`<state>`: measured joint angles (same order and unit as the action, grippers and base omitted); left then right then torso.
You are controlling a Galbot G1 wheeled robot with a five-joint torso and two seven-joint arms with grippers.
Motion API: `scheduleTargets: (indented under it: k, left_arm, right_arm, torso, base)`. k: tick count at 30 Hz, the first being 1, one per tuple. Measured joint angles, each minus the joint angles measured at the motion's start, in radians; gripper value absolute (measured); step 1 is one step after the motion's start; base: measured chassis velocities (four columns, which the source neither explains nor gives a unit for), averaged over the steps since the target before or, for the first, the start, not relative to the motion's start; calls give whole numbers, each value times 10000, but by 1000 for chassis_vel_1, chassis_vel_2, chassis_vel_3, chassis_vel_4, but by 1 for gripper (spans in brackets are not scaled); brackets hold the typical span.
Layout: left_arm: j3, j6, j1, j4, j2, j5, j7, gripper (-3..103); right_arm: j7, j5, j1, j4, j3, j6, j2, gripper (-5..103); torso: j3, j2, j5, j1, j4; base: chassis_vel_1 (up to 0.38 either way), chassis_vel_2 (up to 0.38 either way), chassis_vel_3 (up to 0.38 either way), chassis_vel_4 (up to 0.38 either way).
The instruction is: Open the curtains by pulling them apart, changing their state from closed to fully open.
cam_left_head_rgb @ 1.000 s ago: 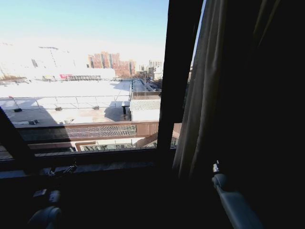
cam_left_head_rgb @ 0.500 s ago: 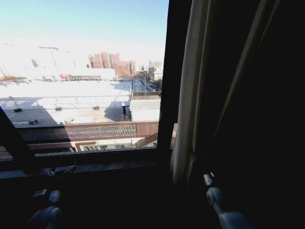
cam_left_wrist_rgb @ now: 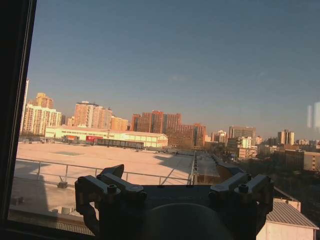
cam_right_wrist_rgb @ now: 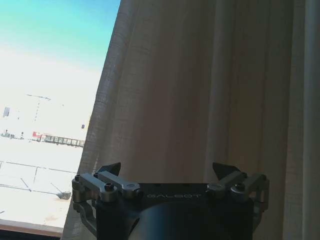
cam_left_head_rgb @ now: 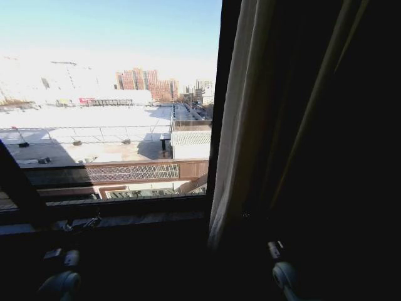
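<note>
The curtains, tall cream-white pleated fabric panels [cam_left_head_rgb: 238,125], hang at the right of the window in the head view; the one panel I can see has its leading edge falling just beside the black upright window frame bar [cam_left_head_rgb: 219,94], and the same pale fabric continues to the right in shadow. The glass to the left of the bar is bare and shows sunlit rooftops, so I judge this side largely drawn back, though how far the fabric is bunched cannot be told in the shadow, nor where the other panel hangs.

The right pincer [cam_right_wrist_rgb: 170,172] faces the pleats squarely, its two black fingertips [cam_right_wrist_rgb: 111,169] spread wide with nothing between them. They appear apart from the cloth, probably so the folds can be taken near the free edge. In the head view the right arm [cam_left_head_rgb: 282,273] sits low, in front of the curtain's lower folds.

The left pincer [cam_left_wrist_rgb: 172,182] points out through the clear pane toward the skyline, fingers likewise spread and empty. In the head view the left arm [cam_left_head_rgb: 59,282] waits low, near the dark window sill [cam_left_head_rgb: 125,219]
</note>
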<state>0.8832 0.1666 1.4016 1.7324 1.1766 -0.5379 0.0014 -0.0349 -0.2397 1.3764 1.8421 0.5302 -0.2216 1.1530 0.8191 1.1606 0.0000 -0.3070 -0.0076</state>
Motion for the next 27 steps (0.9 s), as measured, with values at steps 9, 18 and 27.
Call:
scheduleTargets:
  k: [9,18,27]
  left_arm:
    - [0,1,0,0,0,0,0,100]
    - [0,0,0,0,0,0,1,100]
    - [0,0,0,0,0,0,1,100]
  right_arm:
    - [51,50,54,101,-38,-89,32,100]
    - [100,219,106,147,-113,-129,149,100]
    - [189,316,114,107,-113,-181,145,100]
  torso:
    - [0,0,1,1,1]
    - [0,0,2,0,2]
    - [0,-2,1,-2,2]
  base:
    - [190,82,-183,-71]
    - [312,198,-339,-195]
    - [398,305,-393,-300]
